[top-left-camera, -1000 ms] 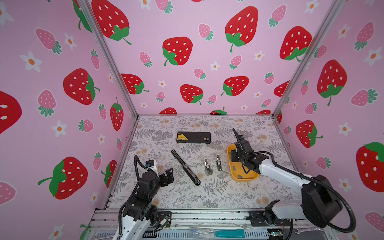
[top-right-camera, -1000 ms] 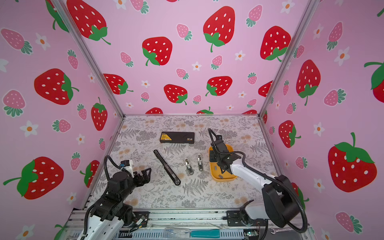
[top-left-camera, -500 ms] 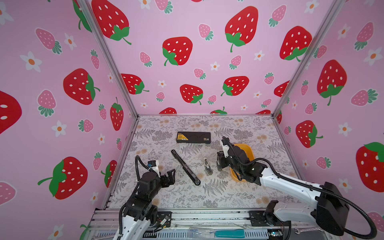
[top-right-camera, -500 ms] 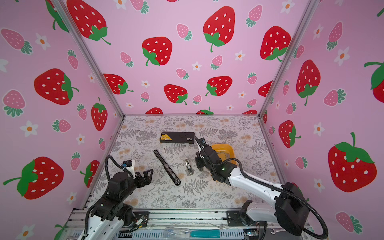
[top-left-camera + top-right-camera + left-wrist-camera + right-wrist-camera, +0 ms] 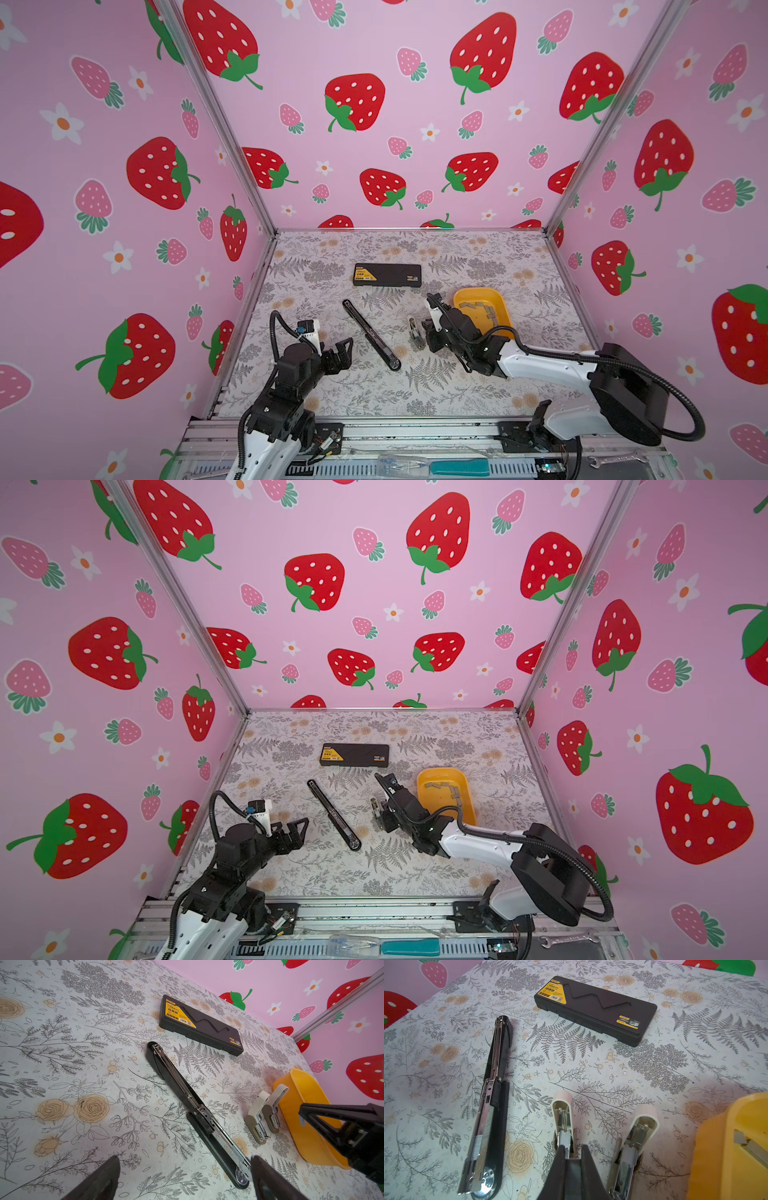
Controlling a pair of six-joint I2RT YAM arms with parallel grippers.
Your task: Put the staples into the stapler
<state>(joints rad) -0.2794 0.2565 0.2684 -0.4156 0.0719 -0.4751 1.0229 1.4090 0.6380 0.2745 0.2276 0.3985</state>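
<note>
Two small whitish staplers lie open side by side on the floral mat. A long black stapler lies open to their left. Several grey staples sit in the yellow tray. My right gripper is shut on a thin grey strip of staples, its tip just above the metal channel of the small stapler farther from the tray. In both top views it hides one small stapler; the other stapler shows beside it. My left gripper hovers open and empty near the black stapler's round end.
A flat black case with a yellow label lies toward the back. The yellow tray stands close on the right of the small staplers. Pink strawberry walls enclose three sides. A wrench and a teal-handled tool rest on the front rail.
My right gripper has left the yellow tray and swung left to above the small staplers, staying shut. The left arm has not moved.
</note>
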